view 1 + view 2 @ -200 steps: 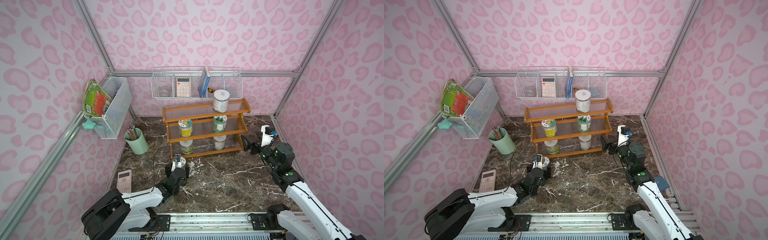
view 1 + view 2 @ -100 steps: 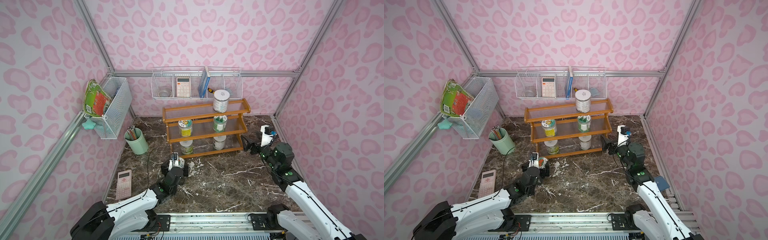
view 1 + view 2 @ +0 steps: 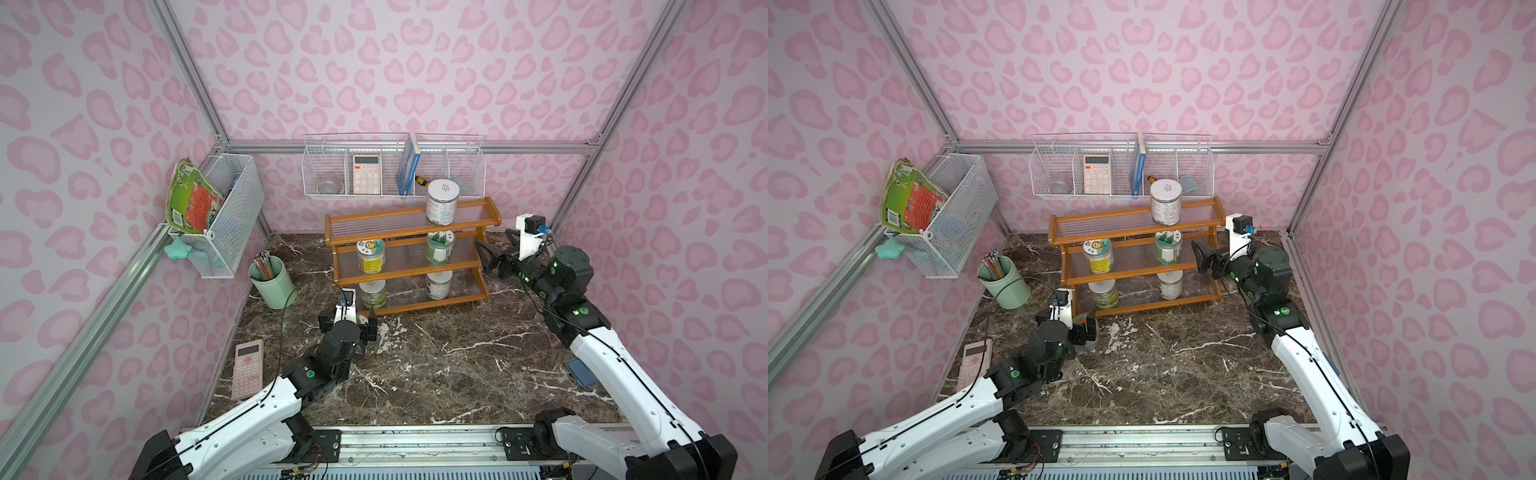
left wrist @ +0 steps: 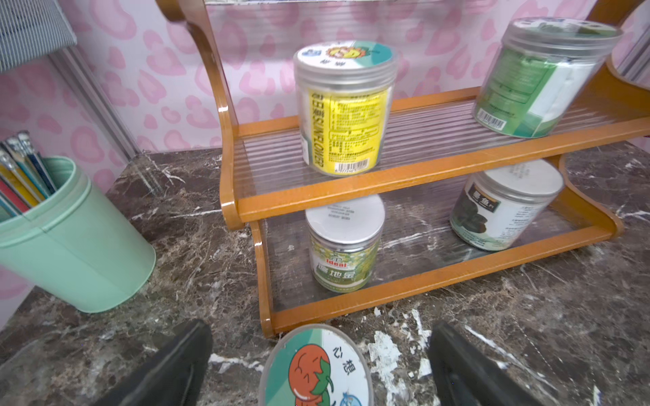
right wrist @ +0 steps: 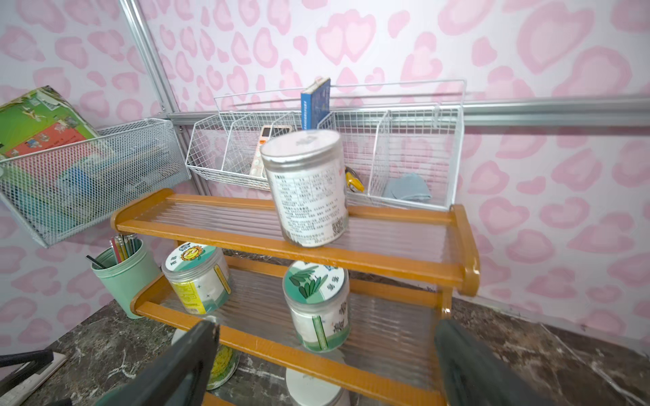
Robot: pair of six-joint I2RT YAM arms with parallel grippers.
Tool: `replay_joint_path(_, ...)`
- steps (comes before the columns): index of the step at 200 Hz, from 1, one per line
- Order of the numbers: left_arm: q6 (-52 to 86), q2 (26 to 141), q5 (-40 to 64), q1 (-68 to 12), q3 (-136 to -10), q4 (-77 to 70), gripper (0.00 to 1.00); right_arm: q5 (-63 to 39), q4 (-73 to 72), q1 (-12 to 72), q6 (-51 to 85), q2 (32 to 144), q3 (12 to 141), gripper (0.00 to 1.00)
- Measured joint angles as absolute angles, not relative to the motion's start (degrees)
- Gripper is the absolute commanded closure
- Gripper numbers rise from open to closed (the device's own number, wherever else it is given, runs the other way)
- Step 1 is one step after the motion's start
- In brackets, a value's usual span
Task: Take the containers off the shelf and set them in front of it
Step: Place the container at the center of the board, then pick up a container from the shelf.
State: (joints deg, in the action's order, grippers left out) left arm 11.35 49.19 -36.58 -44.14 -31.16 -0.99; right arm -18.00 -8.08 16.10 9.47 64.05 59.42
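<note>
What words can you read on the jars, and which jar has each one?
"SUNFLOWER": on the yellow-label jar, on the middle tier of the shelf.
"Ideal": in red letters on the green-label jar, on the bottom tier.
"心想": on the lid of the tomato-lid jar, standing on the table.
The other labels and the barcodes are too small or blurred to read.

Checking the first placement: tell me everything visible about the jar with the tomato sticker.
The tomato-sticker jar stands upright on the marble tabletop, by a front corner of the shelf's bottom tier. Its round lid bears a green-and-white sticker with a red cartoon tomato; the clear body is mostly hidden. The open left claw is up above it, clear of the jar.
</note>
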Motion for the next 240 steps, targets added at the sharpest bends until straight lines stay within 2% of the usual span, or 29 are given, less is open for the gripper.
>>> replay_joint_path(59,11.7,45.5,-27.5,-40.4,-38.9,12.4,0.01,-26.3,-1.9,16.5,4.0,76.2,74.5,0.01)
replay_joint_path(101,13.0,40.1,-18.0,-33.1,-42.6,18.7,0.01,-26.3,-0.5,17.3,1.4,82.8,82.3,0.01)
replay_joint_path(150,13.6,41.0,-6.9,-26.3,-44.9,22.2,0.01,-24.9,-0.4,18.2,1.1,90.6,90.2,0.01)
replay_joint_path(240,15.1,40.5,-2.7,-24.8,-43.9,22.2,0.01,-24.6,-0.1,19.3,1.0,99.3,98.0,0.01)
